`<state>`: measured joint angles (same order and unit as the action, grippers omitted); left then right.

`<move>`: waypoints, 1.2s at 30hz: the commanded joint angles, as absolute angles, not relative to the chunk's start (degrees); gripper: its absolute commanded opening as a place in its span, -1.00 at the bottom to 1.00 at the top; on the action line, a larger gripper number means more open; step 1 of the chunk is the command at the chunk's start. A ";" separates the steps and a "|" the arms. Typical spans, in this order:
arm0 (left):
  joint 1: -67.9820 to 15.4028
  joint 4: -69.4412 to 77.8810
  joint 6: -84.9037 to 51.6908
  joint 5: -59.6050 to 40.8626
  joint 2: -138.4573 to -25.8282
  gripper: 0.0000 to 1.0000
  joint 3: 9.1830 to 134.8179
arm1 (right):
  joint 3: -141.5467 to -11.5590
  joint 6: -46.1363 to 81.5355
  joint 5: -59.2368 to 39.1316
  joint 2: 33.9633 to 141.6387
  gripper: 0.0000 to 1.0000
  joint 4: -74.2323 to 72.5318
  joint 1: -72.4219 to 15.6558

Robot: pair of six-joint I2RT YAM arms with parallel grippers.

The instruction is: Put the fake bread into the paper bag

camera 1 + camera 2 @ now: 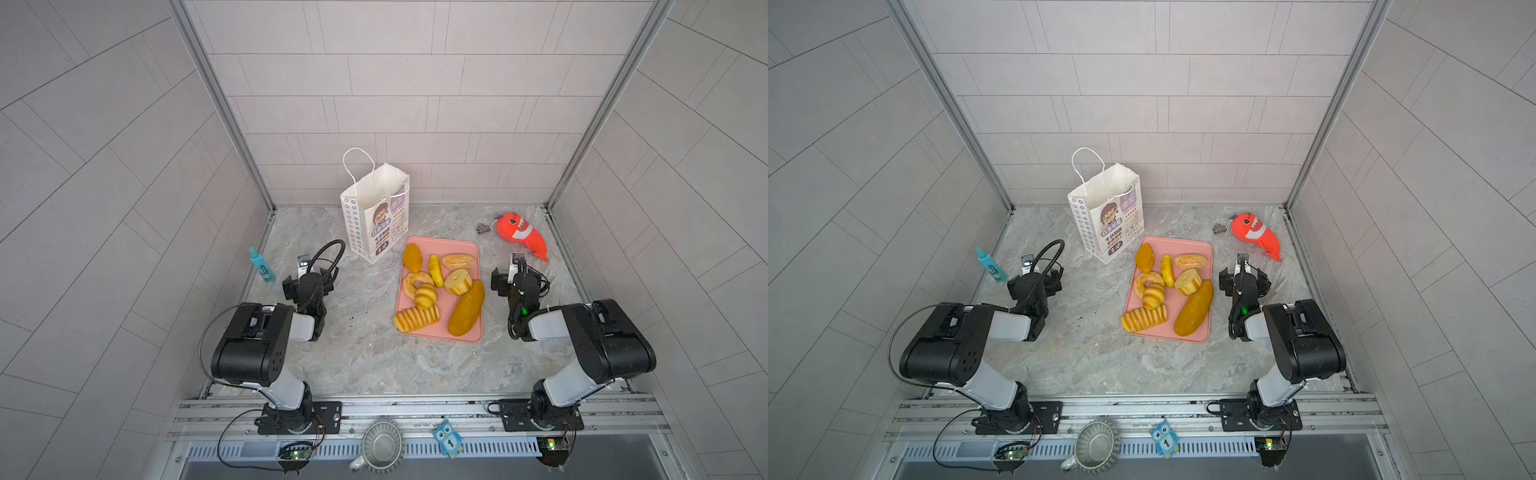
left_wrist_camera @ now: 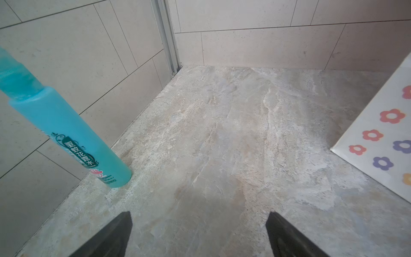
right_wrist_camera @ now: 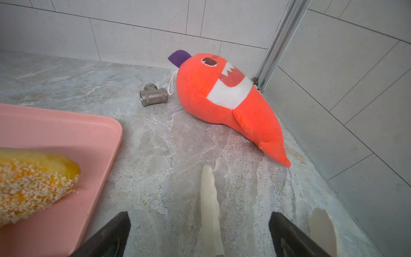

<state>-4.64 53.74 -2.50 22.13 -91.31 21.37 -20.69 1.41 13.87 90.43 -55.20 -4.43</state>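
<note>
My two arms sit folded low over a grey, marbled stone-look counter (image 1: pixel 365 365). My left tool (image 2: pixel 199 222) is spread wide with nothing between its fingers, hanging just above bare counter. My right tool (image 3: pixel 200 220) is spread as wide, also empty, just beside the pink tray (image 1: pixel 451 246).

Pale grey tiled walls (image 1: pixel 415 104) close the counter in on three sides, and aluminium posts (image 1: pixel 222 104) stand at the two back corners. An aluminium rail (image 1: pixel 415 405) runs along the near edge and carries both my bases.

The fake bread (image 1: pixel 466 308), eight pieces, all lies on the tray in the middle of the counter. One ridged roll overhangs the tray's near left edge. The paper bag (image 1: pixel 376 212) stands upright with its mouth open, just beside the tray's far left corner and near the back wall.

A teal bottle (image 1: pixel 262 268) stands against the left wall. An orange plush fish (image 1: pixel 521 235) and a metal pipe fitting (image 1: pixel 483 227) lie in the far right corner.
</note>
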 commanded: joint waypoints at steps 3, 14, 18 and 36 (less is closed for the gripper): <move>-4.75 54.64 -2.15 22.35 -91.23 1.00 22.06 | -21.07 0.81 13.46 90.46 0.99 -55.30 -4.13; -4.73 54.92 -2.11 22.39 -91.14 1.00 21.91 | -21.01 0.90 13.50 90.41 0.99 -55.48 -4.09; -4.68 54.88 -2.13 22.36 -91.18 1.00 21.95 | -20.96 0.88 13.50 90.47 0.99 -55.47 -4.13; -4.70 33.61 -4.26 25.63 -82.58 1.00 29.00 | -21.25 0.91 14.44 81.16 0.99 -47.23 -4.21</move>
